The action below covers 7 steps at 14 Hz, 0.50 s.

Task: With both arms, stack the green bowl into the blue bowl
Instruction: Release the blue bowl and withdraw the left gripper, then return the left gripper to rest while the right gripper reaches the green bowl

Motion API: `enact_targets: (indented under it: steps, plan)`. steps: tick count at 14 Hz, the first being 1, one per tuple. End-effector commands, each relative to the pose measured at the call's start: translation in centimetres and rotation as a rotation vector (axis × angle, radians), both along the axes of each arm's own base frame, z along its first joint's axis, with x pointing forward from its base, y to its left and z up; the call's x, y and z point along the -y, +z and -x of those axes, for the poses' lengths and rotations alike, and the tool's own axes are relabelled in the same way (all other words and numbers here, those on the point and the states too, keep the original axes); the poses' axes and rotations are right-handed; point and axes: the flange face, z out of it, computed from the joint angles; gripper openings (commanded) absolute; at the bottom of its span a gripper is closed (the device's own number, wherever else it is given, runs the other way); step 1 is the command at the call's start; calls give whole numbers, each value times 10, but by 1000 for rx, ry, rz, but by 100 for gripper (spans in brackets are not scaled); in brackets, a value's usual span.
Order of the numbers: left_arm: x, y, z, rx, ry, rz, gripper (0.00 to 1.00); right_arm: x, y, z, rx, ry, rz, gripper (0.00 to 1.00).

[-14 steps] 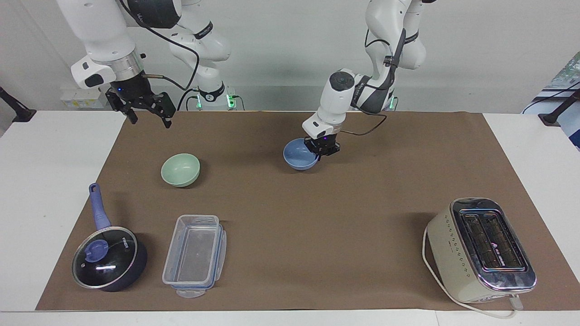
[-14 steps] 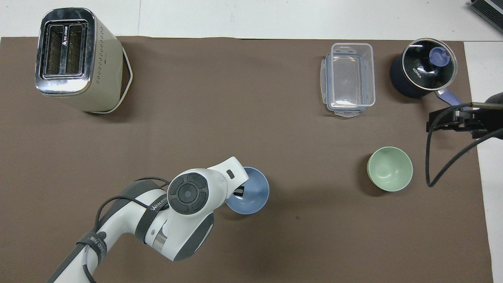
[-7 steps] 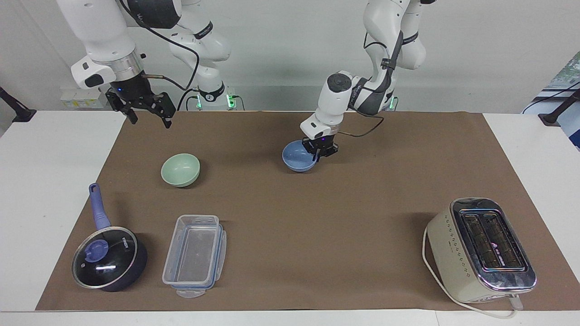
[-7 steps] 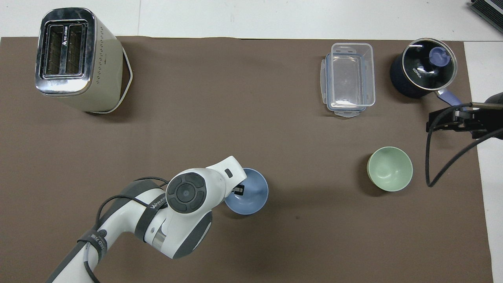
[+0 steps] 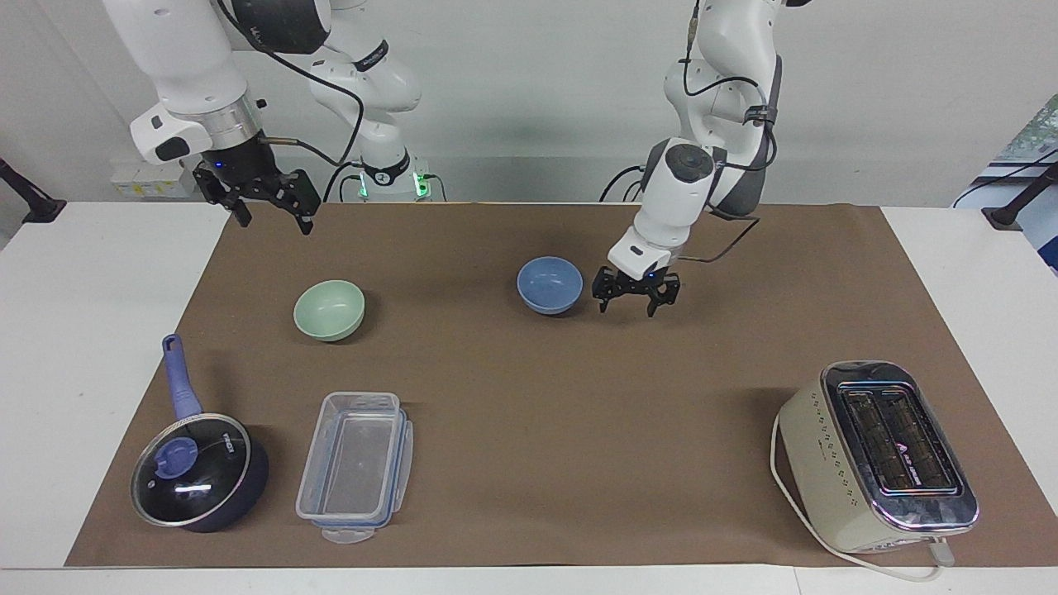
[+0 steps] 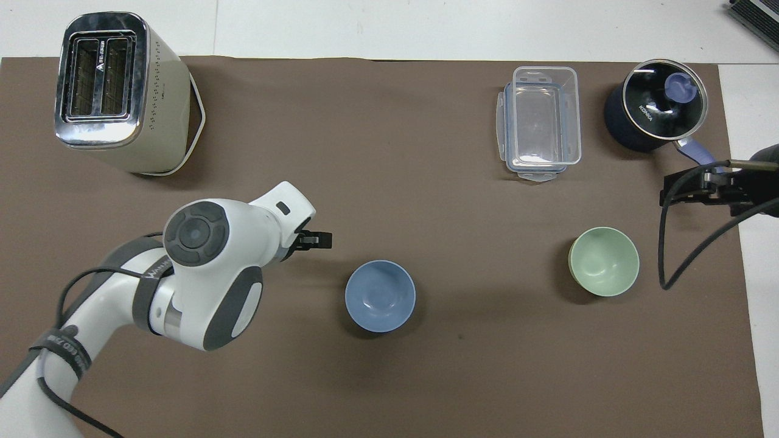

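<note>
The blue bowl (image 5: 550, 285) stands free mid-desk, left gripper (image 5: 636, 302) released beside it. Right gripper (image 5: 271, 207) (fingers apart) should descend straight on the green bowl (image 5: 329, 310) rim, at its end

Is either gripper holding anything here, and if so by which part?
Nothing is held. The left gripper is open beside the blue bowl, not touching it. The right gripper is open and empty, raised near the table edge.
</note>
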Motion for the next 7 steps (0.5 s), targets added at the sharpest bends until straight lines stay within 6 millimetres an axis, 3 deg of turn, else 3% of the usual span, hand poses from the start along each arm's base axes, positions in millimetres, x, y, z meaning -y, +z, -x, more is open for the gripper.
enact_targets:
  steps: [1,4,7]
  plan:
    - [-35,30,-23,-27,-7,-8,100,18,-17,6,-19,31,-21,100]
    - [-82,67,-43,-52,-30,-17,100,37,-50,7,-20,65,-21,100]
    - [-129,102,-56,-85,-63,-22,100,50,-100,13,-32,84,-22,100]
